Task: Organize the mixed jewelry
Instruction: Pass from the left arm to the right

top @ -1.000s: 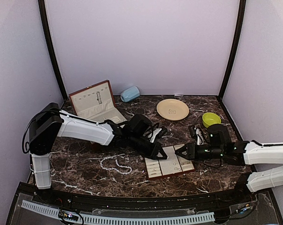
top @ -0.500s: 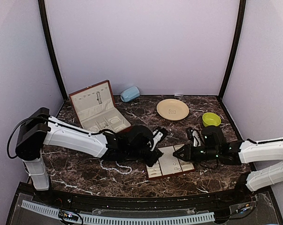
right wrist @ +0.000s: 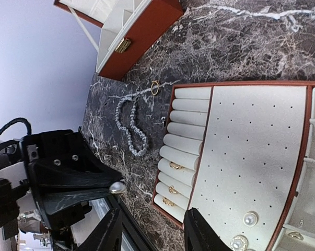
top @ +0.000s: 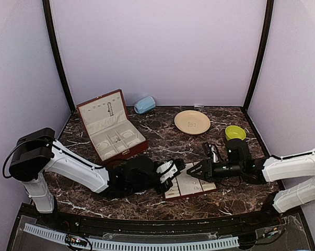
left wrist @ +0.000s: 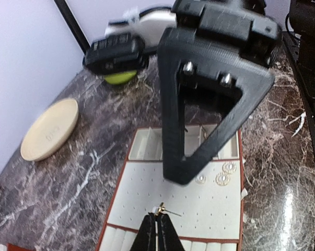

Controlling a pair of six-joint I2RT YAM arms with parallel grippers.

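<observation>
- Right wrist view is showing the right gripper hovering over the cream slotted tray, its fingers standing apart with nothing between them.
- Facing it, the left gripper is hanging low at the ring-roll end of the tray, its fingers clenching a pearl stud earring by its pearl end, with the pearl showing at the tips.
- On the marble table, the pearl strand is lying in loose loops just beside that same end of the tray, not touching it.
- One gold ring is lying flat on the marble near the tray's corner, at the far end of the strand.
- Three rings are sitting in the roll slots.
- Several stud earrings are resting on the perforated panel, close together near one edge.
- Behind them, the jewelry box is standing open at the back left, while the plate and green bowl are sitting well apart from the tray.
</observation>
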